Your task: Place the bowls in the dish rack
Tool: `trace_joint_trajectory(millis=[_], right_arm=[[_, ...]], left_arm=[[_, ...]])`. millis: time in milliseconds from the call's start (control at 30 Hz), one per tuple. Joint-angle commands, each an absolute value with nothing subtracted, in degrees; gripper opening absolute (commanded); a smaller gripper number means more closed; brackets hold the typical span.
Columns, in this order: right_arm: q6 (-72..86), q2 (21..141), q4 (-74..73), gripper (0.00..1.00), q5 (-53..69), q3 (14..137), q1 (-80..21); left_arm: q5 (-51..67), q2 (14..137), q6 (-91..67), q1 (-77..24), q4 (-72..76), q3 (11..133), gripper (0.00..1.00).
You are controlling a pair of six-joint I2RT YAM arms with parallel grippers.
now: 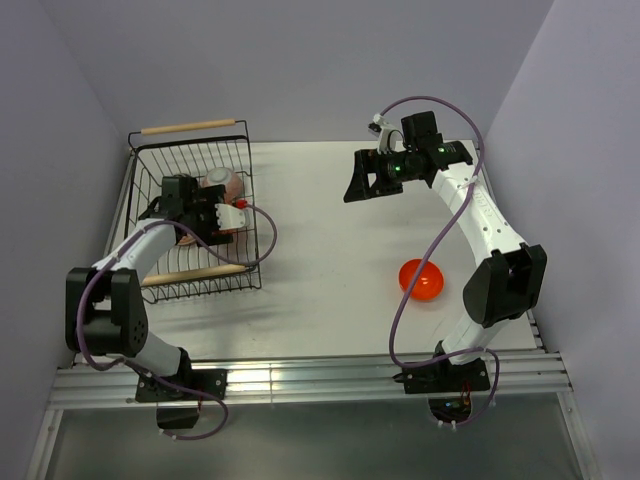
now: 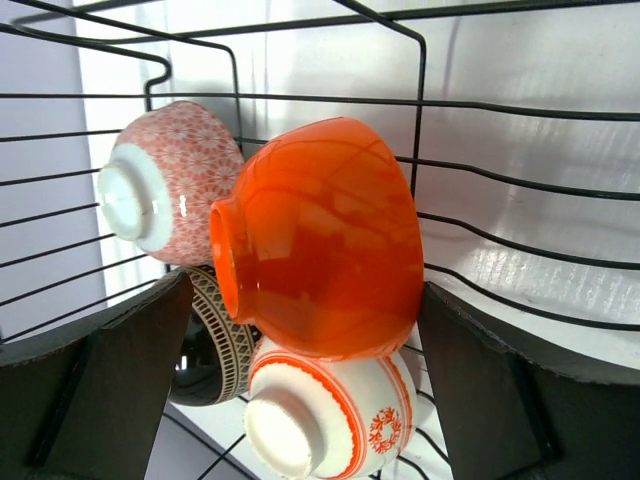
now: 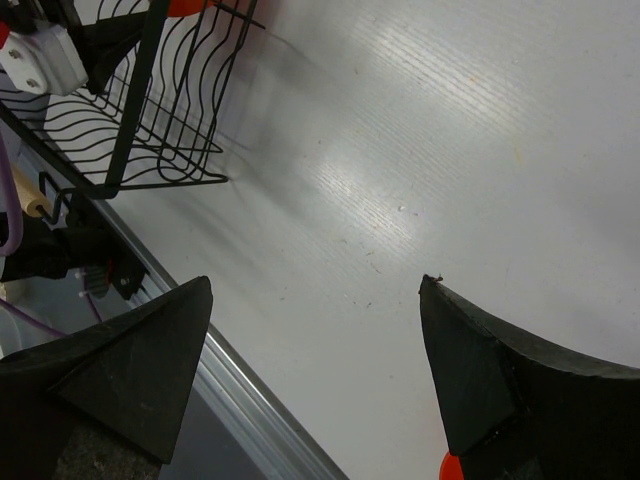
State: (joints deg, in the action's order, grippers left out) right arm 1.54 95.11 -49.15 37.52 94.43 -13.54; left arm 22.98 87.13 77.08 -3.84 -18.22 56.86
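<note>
Plainly the left gripper [image 1: 222, 208] stands open among the loaded bowls [image 2: 320, 240] inside the dish rack [image 1: 190, 146], while the loose orange bowl [image 1: 421, 281] sits on the table [image 1: 330, 300], toward the near edge from the open right gripper [image 1: 354, 184], the nearer one.

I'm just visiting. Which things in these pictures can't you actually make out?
- Top view: the left gripper covers most of what lies in the black wire dish rack; only one pale bowl and bits of others peek out.
- Left wrist view: a dark banded bowl sits half hidden behind the glossy orange bowl and a black finger.
- Right wrist view: an orange sliver at the bottom edge, cut off by the frame; unidentifiable.
</note>
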Motion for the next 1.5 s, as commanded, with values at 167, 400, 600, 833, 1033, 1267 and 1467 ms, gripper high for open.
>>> trace_joint_trajectory(millis=[167, 400, 600, 833, 1033, 1267, 1467], right_arm=[[0.6, 94.5, -49.0, 0.91, 37.7, 94.3, -13.1], [-1.5, 95.1, -49.8, 0.91, 37.9, 94.9, -13.1], [-3.5, 95.6, -51.8, 0.90, 38.3, 96.0, -13.0], [-13.1, 97.2, -65.9, 0.85, 35.0, 99.5, -7.1], [-24.1, 95.5, -71.8, 0.78, 20.8, 89.9, 1.9], [-30.3, 96.1, -68.6, 0.72, 9.1, 77.8, 6.9], [-29.8, 99.9, -65.0, 0.67, 8.7, 75.6, 7.4]], left_arm=[[28.2, 84.0, 78.9, -3.9, -24.1, 59.7, 1.00], [28.9, 86.8, 79.5, -3.9, -33.7, 64.5, 0.99], [32.2, 86.7, 71.7, -3.3, -32.0, 68.5, 0.99], [42.3, 89.4, 50.3, -0.2, -37.4, 85.6, 1.00], [50.8, 86.8, 33.8, 4.0, -37.0, 92.5, 1.00], [57.9, 81.7, 24.6, 4.1, -35.8, 87.8, 0.99], [57.2, 77.8, 23.1, 4.0, -32.8, 81.7, 1.00]])
